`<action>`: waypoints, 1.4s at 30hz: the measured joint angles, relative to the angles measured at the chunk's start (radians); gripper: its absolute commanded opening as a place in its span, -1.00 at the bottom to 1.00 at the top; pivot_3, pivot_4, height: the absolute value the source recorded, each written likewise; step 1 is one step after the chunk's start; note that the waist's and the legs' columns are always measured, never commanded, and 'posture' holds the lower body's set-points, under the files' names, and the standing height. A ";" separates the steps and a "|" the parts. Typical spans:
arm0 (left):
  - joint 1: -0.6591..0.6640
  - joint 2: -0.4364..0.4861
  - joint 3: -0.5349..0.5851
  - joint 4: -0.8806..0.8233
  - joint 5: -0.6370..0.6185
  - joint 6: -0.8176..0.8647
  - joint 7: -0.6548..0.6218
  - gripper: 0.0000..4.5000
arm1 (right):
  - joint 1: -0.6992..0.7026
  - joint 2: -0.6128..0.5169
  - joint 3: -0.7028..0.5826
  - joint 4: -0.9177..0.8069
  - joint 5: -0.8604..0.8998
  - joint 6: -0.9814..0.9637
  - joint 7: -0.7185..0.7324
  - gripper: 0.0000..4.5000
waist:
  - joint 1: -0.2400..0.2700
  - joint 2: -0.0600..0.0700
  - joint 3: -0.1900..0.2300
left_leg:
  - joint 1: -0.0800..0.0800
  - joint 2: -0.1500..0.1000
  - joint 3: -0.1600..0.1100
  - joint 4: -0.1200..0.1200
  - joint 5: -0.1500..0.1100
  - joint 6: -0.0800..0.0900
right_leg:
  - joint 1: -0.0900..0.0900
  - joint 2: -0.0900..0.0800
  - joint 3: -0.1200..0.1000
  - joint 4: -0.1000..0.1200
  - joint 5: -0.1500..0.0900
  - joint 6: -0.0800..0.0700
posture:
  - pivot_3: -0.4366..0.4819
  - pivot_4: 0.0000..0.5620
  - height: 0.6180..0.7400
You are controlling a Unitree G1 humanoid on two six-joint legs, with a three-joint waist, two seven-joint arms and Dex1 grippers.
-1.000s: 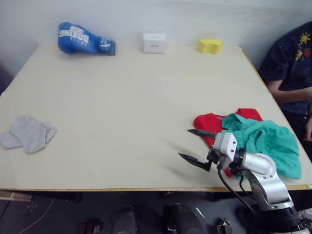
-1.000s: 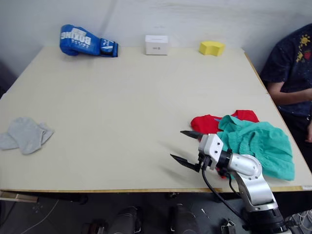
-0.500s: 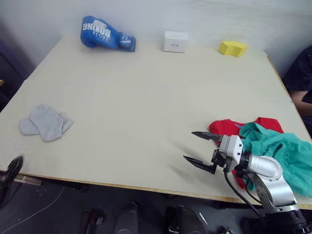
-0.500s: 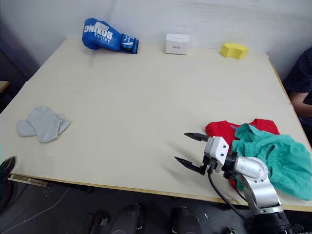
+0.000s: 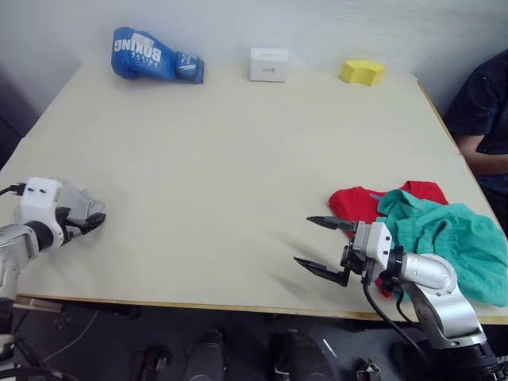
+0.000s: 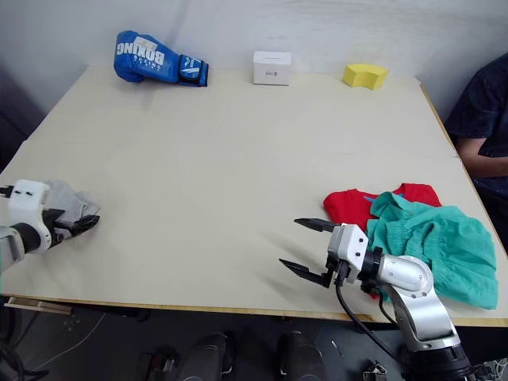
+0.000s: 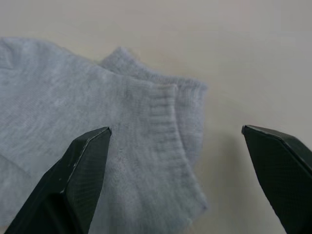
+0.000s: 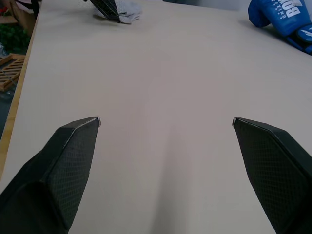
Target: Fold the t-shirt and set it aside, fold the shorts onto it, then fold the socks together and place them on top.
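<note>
Grey socks point(image 7: 122, 146) are lying under the left gripper point(image 7: 178, 146), jaws spread wide for a grab; the right gripper point(image 5: 327, 248) (open, empty) is waiting beside the red t-shirt point(image 5: 353, 208) and teal shorts point(image 5: 452, 242) heaped together.

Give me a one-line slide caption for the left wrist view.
Left gripper open over the light grey socks on the beige table.

Teal shorts point(image 5: 444, 238) crumpled over red t-shirt point(image 5: 355, 206), grey socks point(image 7: 97, 161) far left.
</note>
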 measured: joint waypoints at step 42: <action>0.005 -0.324 -0.355 -0.590 0.018 -0.088 -0.439 0.35 | 0.121 -0.053 -0.043 -0.104 -0.021 0.121 -0.099 1.00 | 0.022 -0.001 0.001 | 0.002 -0.001 0.005 0.002 0.002 0.003 | 0.000 0.001 0.007 0.003 0.002 0.002 | -0.05 -0.47 1.00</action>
